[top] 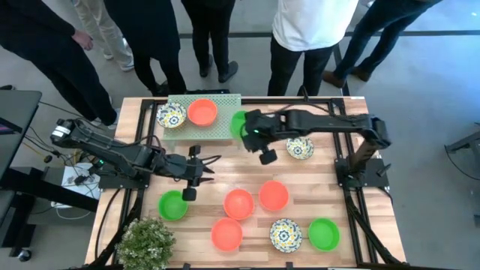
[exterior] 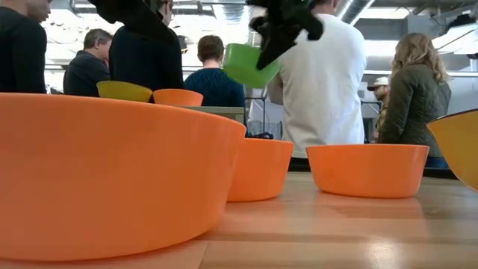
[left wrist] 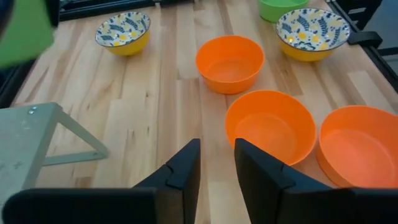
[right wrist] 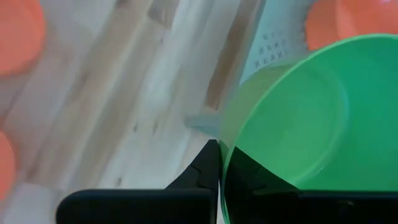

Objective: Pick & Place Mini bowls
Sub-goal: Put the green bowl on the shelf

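My right gripper (top: pixel 245 130) is shut on a plain green mini bowl (top: pixel 238 123) and holds it in the air at the right end of a raised pale green perforated shelf (top: pixel 225 131). In the low view the bowl (exterior: pixel 250 66) hangs tilted under that gripper (exterior: pixel 278 33). A floral bowl (top: pixel 172 115) and an orange bowl (top: pixel 202 112) stand on the shelf. My left gripper (top: pixel 208 168) hovers over the table's left middle, narrowly open and empty (left wrist: pixel 216 163). Orange (top: pixel 238 203), green (top: pixel 173 205) and floral (top: pixel 286 234) bowls stand on the table. My right gripper pinches the green bowl's rim (right wrist: pixel 222 163), one finger (right wrist: pixel 202 171) outside the wall and the other inside, showing dark through the green. The fingers come from the table's right. The bowl is lifted clear and tilted, its opening turned toward the gripper.
More bowls stand on the table: orange (top: pixel 274 195), orange (top: pixel 226 233), green (top: pixel 323 233), floral (top: pixel 300 148). A leafy potted plant (top: pixel 146 241) sits at the near left corner. Several people stand beyond the far edge. Bare wood lies between the shelf and the near bowls.
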### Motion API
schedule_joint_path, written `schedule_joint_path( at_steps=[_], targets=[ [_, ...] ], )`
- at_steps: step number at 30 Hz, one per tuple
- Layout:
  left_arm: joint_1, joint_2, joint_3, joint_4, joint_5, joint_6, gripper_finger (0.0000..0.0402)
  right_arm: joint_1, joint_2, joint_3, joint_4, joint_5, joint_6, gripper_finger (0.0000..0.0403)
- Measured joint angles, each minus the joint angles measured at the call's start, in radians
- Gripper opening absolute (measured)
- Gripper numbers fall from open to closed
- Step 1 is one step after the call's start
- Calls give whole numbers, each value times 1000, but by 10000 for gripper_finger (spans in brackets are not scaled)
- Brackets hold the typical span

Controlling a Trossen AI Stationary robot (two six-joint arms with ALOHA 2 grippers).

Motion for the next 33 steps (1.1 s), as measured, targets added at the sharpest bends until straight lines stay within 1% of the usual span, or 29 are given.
schedule_joint_path(
  at_steps=[5,9,17,24,25,28,33],
  targets=[
    [-11,0,0,1,0,0,95,-49,126,114,-79,0,-73,0],
    [-11,0,0,-2,-14,0,94,-85,200,185,-101,0,-134,0],
    [-16,0,0,-29,-18,-33,94,-139,288,310,-123,-1,-215,0],
    [-16,0,0,-34,-18,-45,94,-166,291,326,-129,-3,-278,0],
    [-16,0,0,-34,-18,-45,94,-172,291,326,-132,-10,-279,0],
    [-16,0,0,-34,-18,-45,94,-188,293,326,-141,-75,-282,0],
    [-16,0,0,-34,-18,-45,94,-200,306,324,-137,-90,-297,2]
  ],
)
